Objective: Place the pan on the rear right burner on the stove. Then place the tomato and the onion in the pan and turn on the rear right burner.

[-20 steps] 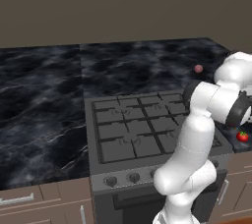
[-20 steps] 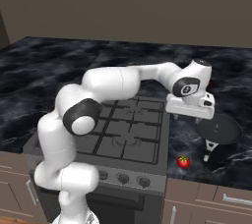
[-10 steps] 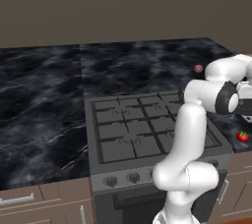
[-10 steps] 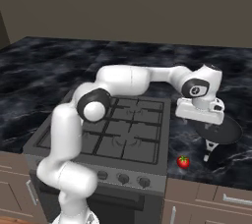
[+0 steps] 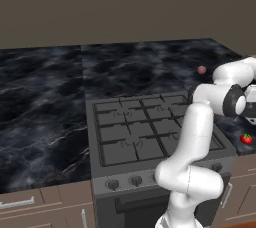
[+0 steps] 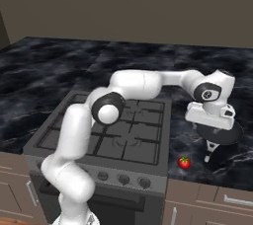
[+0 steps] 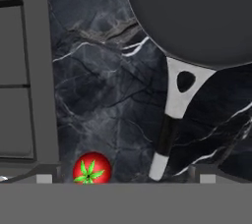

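Dark grey and shallow, the one pan [image 7: 197, 16] lies on the black marbled worktop [image 6: 54, 71] to the right of the stove [image 6: 123, 135], not on any burner. Its bowl holds nothing. Its silvery handle [image 7: 174, 115] runs from the rim toward the front edge of the worktop, with a dark middle stretch and a pale tip. In the right base view the pan [image 6: 225, 135] shows as a dark disc partly covered by the robot's hand.

One tomato [image 7: 91, 169], bright red with a green star on top, sits on the worktop near the front edge, between the stove's side and the tip of the pan handle, touching neither. The right base view shows the tomato [image 6: 184, 162] just off the stove's front right corner. One onion [image 5: 201, 70], a dull pinkish ball, rests on the worktop behind the stove's rear right corner, well apart from the pan.

Above the pan and its handle hangs the pincer [image 7: 123, 179], its jaws spread as wide as they go, one tip near the tomato and the other beyond the handle, gripping nothing.

On the stove, black grates cover the burners, all bare, and round knobs [image 6: 123, 178] line its front.
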Controlling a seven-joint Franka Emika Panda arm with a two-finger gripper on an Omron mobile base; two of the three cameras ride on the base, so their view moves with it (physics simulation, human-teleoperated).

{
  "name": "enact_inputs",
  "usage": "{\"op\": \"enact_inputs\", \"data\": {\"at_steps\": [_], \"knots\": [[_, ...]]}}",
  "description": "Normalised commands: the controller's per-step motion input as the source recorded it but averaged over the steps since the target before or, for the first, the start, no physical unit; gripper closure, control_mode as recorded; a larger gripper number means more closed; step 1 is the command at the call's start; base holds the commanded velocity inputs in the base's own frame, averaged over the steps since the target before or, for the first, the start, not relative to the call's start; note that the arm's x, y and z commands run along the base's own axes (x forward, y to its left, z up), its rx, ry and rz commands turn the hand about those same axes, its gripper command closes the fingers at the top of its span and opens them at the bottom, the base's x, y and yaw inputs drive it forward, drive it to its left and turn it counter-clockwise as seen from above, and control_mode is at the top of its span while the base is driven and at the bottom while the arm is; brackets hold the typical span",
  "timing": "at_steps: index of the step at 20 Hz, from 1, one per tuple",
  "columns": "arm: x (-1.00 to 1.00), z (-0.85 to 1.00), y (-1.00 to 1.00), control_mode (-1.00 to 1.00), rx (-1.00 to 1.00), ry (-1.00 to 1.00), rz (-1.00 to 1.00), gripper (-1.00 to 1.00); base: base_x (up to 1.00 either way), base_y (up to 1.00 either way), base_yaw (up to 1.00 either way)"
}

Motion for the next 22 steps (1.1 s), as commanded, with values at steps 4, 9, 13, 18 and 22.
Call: {"op": "enact_inputs", "data": {"at_steps": [4,9,13,18,22], "knots": [[0.0,-0.34,-0.08,-1.0,0.0,0.0,0.0,-1.0,0.0,0.0,0.0],[0.01,-0.34,-0.08,-1.0,0.0,0.0,0.0,-1.0,0.0,0.0,0.0],[0.08,-0.26,-0.16,-1.0,0.0,0.0,0.0,-1.0,0.0,0.0,0.0],[0.06,-0.22,-0.19,-1.0,0.0,0.0,0.0,-1.0,0.0,0.0,0.0],[0.06,-0.24,-0.16,-1.0,0.0,0.0,0.0,-1.0,0.0,0.0,0.0]]}}
